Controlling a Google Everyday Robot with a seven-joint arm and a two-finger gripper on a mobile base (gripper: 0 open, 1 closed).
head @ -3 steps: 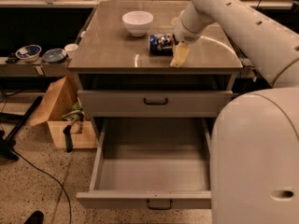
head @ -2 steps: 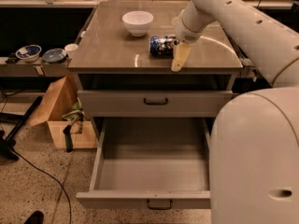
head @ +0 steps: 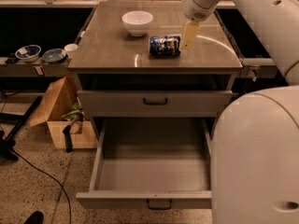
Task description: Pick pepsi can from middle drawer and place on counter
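Warm, dim light from above. You see glare on the counter (head: pixel 112 45): a streak at its near edge, an arc by the gripper (head: pixel 188 38) hanging over its right side. Shadow fills the far end of the open drawer (head: pixel 154 174).

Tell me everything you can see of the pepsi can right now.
The pepsi can is small and dark blue, with white and red markings on its side. It lies on its side on the counter, with its long axis running left to right, in front of and to the right of the white bowl and apart from it. The gripper hangs at its right end. I cannot tell whether it touches the can.
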